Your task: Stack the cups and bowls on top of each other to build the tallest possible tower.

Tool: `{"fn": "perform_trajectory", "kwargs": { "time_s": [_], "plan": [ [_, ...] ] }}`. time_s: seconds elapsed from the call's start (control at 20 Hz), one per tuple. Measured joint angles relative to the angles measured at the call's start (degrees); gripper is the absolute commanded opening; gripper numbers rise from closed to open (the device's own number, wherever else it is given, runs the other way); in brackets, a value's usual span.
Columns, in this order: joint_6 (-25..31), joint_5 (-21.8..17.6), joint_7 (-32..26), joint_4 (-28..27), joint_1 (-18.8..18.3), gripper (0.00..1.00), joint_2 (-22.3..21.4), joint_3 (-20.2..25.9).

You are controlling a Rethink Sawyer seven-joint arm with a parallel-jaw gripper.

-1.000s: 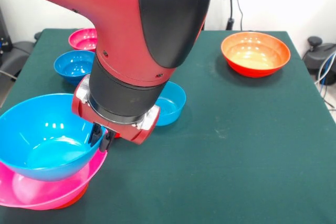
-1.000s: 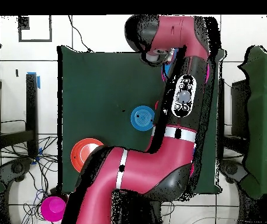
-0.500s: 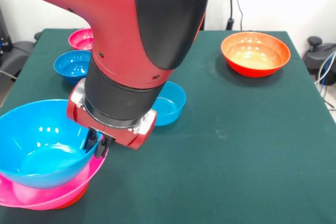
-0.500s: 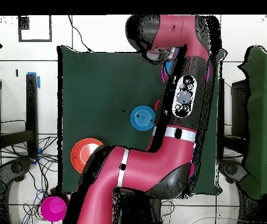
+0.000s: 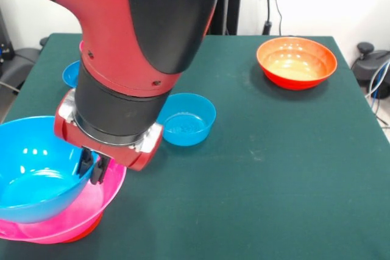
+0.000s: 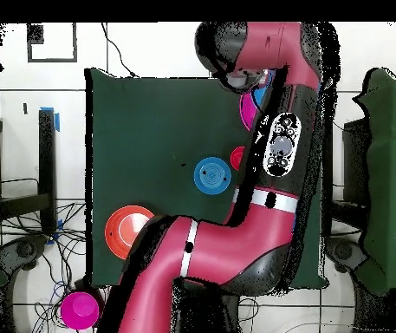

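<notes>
My gripper (image 5: 92, 168) is shut on the right rim of the large light blue bowl (image 5: 33, 178). That bowl sits tilted inside the huge hot-pink bowl (image 5: 91, 211) at the table's near left corner. An orange-red edge (image 5: 87, 232) shows under the pink bowl. A small blue bowl (image 5: 186, 120) stands mid-table and shows in the overhead view (image 6: 210, 174) too. An orange bowl (image 5: 297, 62) stands at the far right. Another blue bowl (image 5: 70, 73) peeks out behind the arm. In the overhead view the arm hides the gripper and only a slice of the pink bowl (image 6: 248, 106) shows.
The big red and black arm (image 5: 140, 41) covers the table's left half. In the overhead view a small red round thing (image 6: 237, 158) lies beside the arm, the orange bowl (image 6: 128, 228) is near the robot's base, and a magenta bowl (image 6: 80, 308) sits off the table.
The arm has moved left in the front view, carrying the light blue bowl with it. The small magenta bowl at the back is now hidden behind the arm.
</notes>
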Motion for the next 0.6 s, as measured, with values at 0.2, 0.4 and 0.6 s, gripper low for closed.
{"fn": "perform_trajectory", "kwargs": {
  "time_s": [0.2, 0.4, 0.6],
  "plan": [
    [0.0, 0.0, -0.7, 0.0, -0.2, 0.0, 0.0, -0.3],
    [0.0, 0.1, -0.9, 0.0, -0.3, 0.0, 0.2, -0.6],
    [0.0, 0.5, -0.9, 0.0, -0.3, 0.0, 0.2, -0.8]
  ]
}}
